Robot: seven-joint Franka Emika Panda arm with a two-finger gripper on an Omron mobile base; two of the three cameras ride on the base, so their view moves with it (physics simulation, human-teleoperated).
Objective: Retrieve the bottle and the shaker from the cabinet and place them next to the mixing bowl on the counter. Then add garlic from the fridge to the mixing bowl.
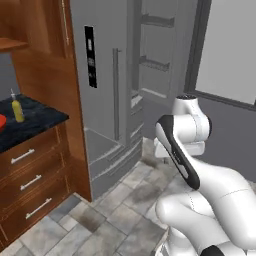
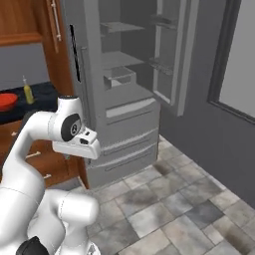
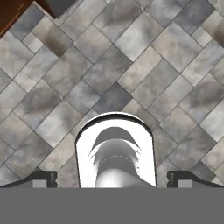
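A white robot arm stands on a tiled kitchen floor (image 3: 131, 65) facing a grey fridge (image 2: 124, 99) whose door (image 2: 167, 55) hangs open, showing bare-looking shelves and a drawer; no garlic can be made out inside from here. The arm is folded close to its own body, with the hand tucked low and pointing down at the floor. In the hand view the 2 dark fingers (image 3: 41, 178) sit at the far left and far right of the frame, spread wide and released, holding nothing. The fridge interior lies ahead of and above the hand, so the coming reach will likely need the arm to lift and swing forward past the open door. Off to the left, well apart from the hand, a dark surface (image 1: 37, 120) carries a yellow bottle (image 1: 17, 109) standing upright beside a red mixing bowl (image 2: 7, 101). The shaker cannot be seen clearly. Wooden drawers (image 1: 30, 182) sit below the surface.
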